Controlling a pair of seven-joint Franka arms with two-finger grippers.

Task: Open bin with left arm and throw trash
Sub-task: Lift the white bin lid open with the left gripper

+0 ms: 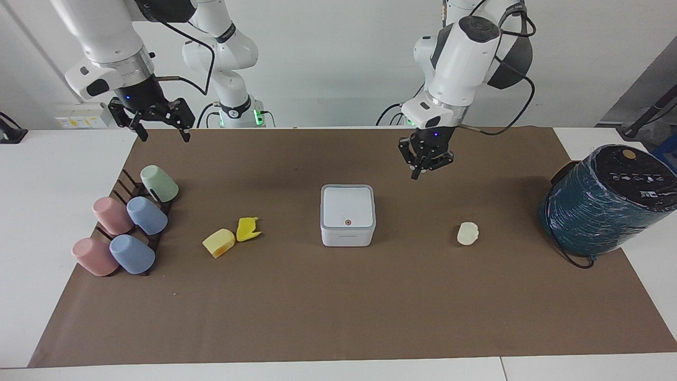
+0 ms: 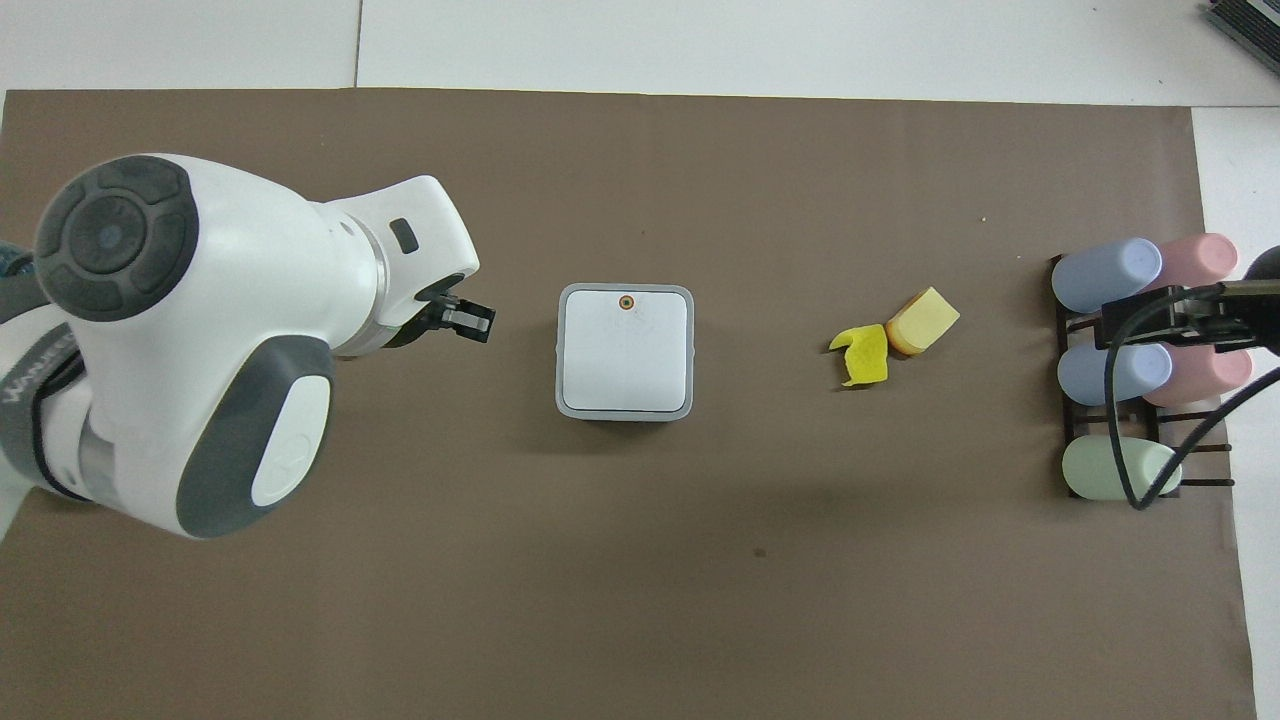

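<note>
1. White bin (image 1: 348, 215), lid down, sits on brown paper (image 1: 338, 307) beside the raised left gripper (image 1: 426, 168), whose fingers look pressed together.
2. Cream lump (image 1: 468, 233) lies beside it.
3. Right gripper (image 1: 156, 126) waits spread over the cup rack (image 1: 138, 211).

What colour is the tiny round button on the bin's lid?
Orange. The button shows best in the overhead view, at the lid's edge farthest from the robots.

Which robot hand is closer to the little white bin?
The left. The left gripper is up in the air just beside the bin, toward the left arm's end. The right gripper waits high near the cup rack, much farther away.
</note>
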